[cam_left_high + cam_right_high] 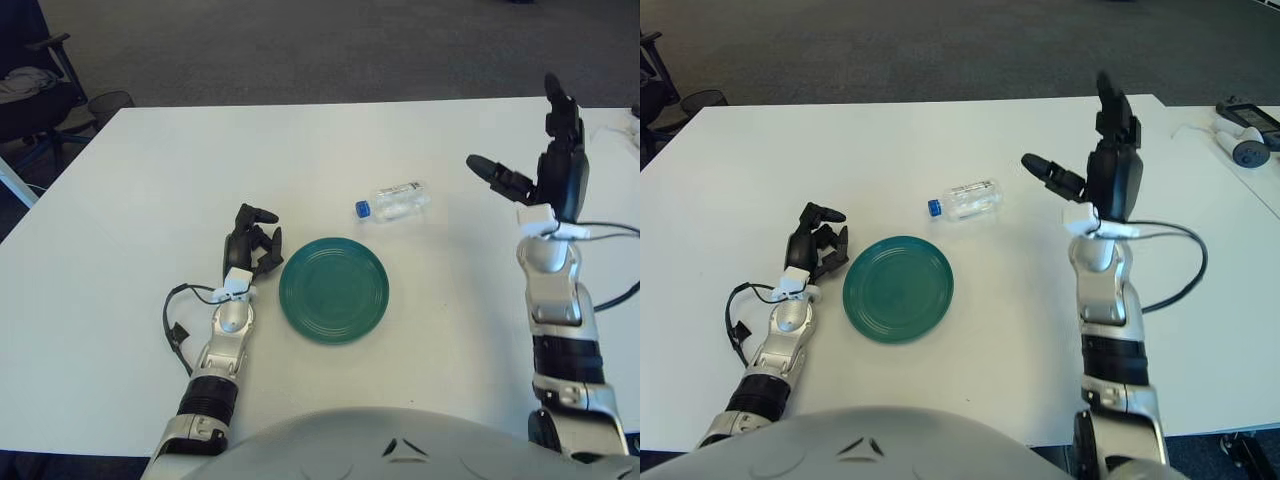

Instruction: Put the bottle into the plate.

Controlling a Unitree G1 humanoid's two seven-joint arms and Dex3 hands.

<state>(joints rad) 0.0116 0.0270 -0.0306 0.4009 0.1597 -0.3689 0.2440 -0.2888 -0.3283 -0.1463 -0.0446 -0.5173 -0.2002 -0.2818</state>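
A small clear plastic bottle [396,201] with a blue cap lies on its side on the white table [150,180], cap pointing left. A green plate [333,289] sits just in front of it, empty. My right hand [540,165] is raised above the table to the right of the bottle, fingers spread, holding nothing. My left hand [250,240] shows beside the plate's left edge with its fingers curled, holding nothing.
A black cable [177,320] loops by my left forearm. A black office chair [35,90] stands off the table's far left corner. Small devices [1245,135] lie on a neighbouring table at the far right.
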